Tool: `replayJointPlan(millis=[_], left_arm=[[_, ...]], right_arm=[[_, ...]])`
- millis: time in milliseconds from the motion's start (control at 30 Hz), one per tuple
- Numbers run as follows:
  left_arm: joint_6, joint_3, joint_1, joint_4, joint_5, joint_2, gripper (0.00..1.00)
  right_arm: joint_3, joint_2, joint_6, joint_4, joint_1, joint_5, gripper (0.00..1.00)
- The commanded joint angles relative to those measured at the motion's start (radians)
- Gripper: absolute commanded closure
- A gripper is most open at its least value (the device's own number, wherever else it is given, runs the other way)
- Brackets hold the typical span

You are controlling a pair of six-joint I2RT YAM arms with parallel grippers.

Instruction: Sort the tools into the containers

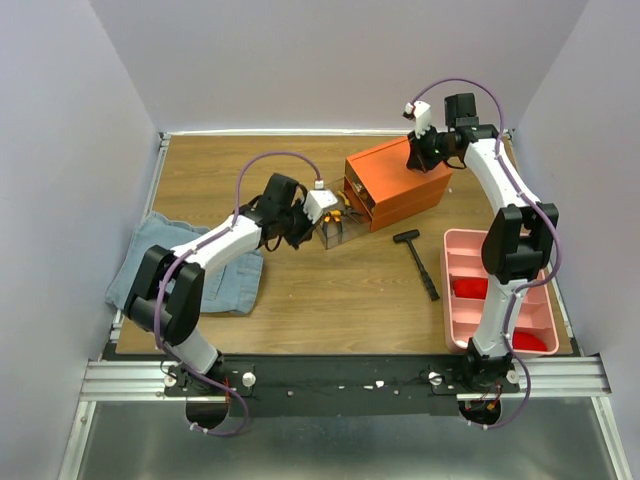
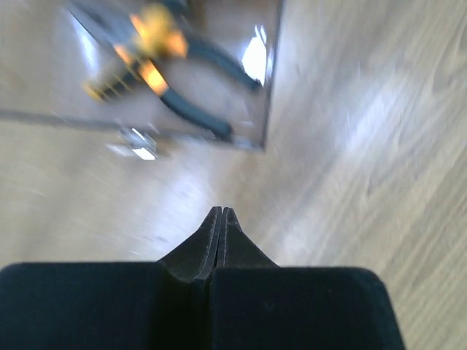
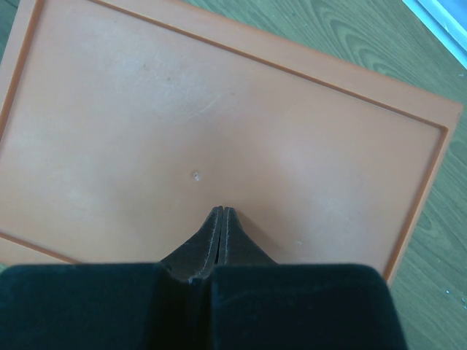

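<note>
The orange cabinet (image 1: 398, 183) stands at the back middle, and its flat top fills the right wrist view (image 3: 219, 109). One clear drawer (image 1: 340, 228) is pulled out toward the left. It holds yellow-and-black pliers (image 2: 149, 65). My left gripper (image 1: 312, 236) is shut and empty, just off the drawer's outer end, with its tips (image 2: 221, 211) over bare wood near the drawer's corner (image 2: 264, 138). My right gripper (image 1: 425, 163) is shut and empty, with its tips (image 3: 221, 210) at or just above the cabinet's top. The black hammer (image 1: 419, 263) lies on the table in front of the cabinet.
A pink divided tray (image 1: 462, 262) with red items in it sits at the right front. A blue cloth (image 1: 190, 268) lies at the left under my left arm. White walls close in the table on three sides.
</note>
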Motion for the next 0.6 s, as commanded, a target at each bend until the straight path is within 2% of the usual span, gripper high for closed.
replayJointPlan(millis=[0,200,433,567], left_arm=[[-0.037,-0.061,0.011,0.064,0.097,0.023,1.0],[-0.085,0.03,0.011,0.145,0.127,0.161,1.0],[-0.169,0.307,0.009,0.202,0.192,0.4,1.0],[-0.262,0.366,0.014,0.272,0.247,0.477,1.0]], right_arm=[[-0.121,0.112,-0.012,-0.304,-0.005,0.117,0.99],[-0.138,0.116,-0.012,-0.298,-0.003,0.123,0.99],[-0.149,0.122,-0.014,-0.298,-0.003,0.128,0.99],[-0.153,0.118,-0.015,-0.299,-0.003,0.117,0.99]])
